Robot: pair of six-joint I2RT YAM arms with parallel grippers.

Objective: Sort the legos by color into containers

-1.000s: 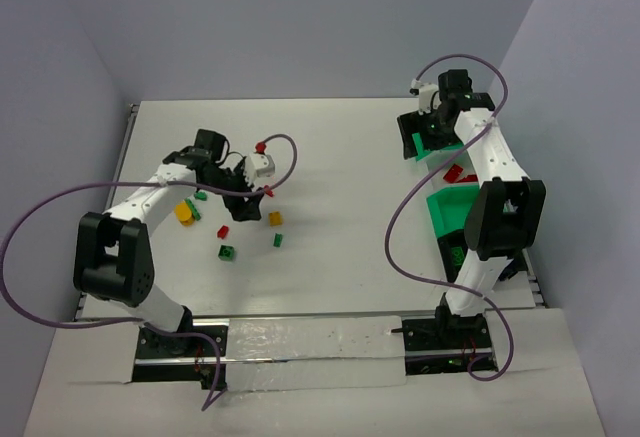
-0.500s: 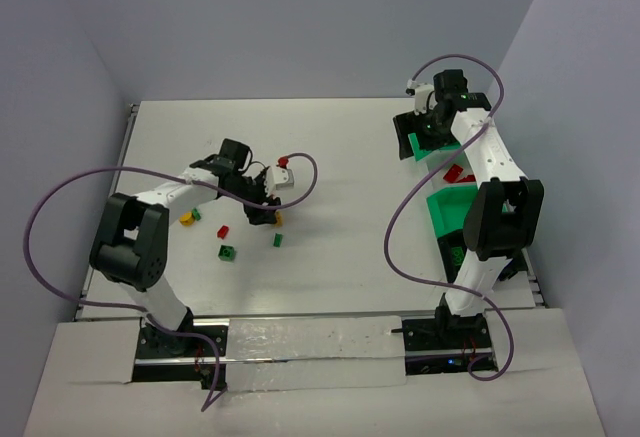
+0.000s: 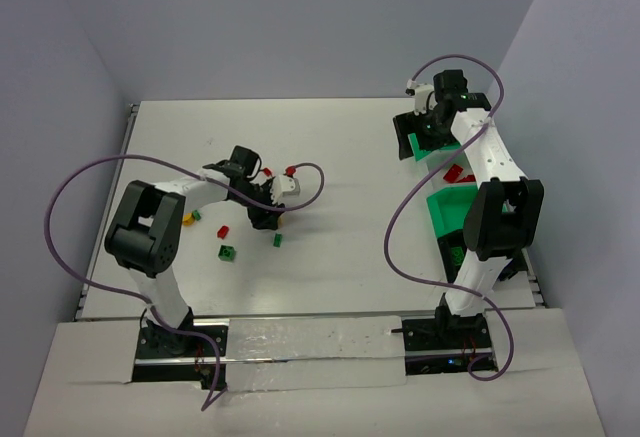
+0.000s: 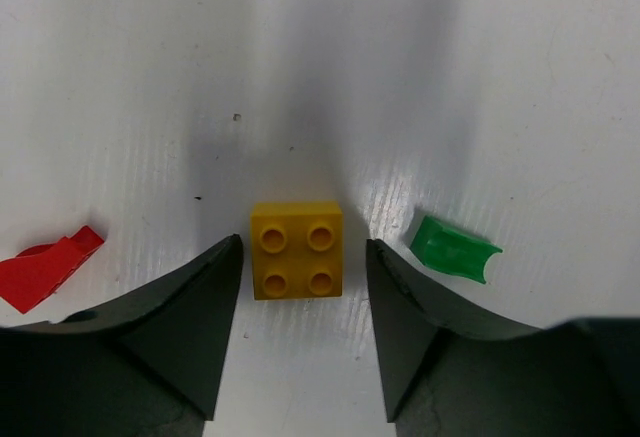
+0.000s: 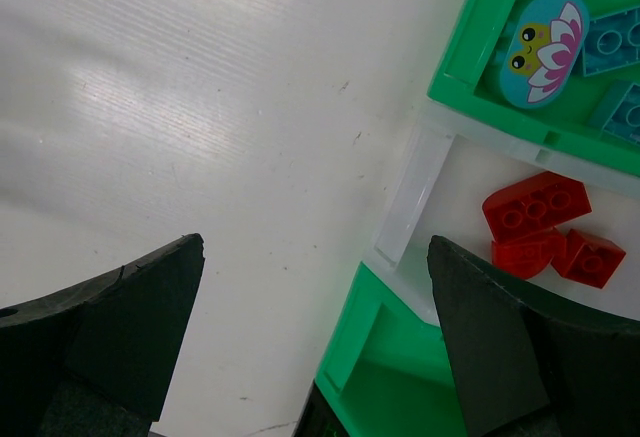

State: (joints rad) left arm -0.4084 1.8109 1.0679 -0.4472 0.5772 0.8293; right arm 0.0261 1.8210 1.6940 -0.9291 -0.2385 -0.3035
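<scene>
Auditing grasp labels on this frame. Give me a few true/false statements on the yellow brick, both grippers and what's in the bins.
1. The yellow brick lies flat on the table, between the fingers of the left gripper. True.
2. The left gripper's jaws press against the yellow brick. False: a gap shows on both sides.
3. In the left wrist view, a green piece lies left of the yellow brick. False: the green piece is on its right and a red piece is on its left.
4. The right gripper is open and holds nothing. True.
5. The red bricks lie in a green container. False: they lie in a clear tray between green containers.
</scene>
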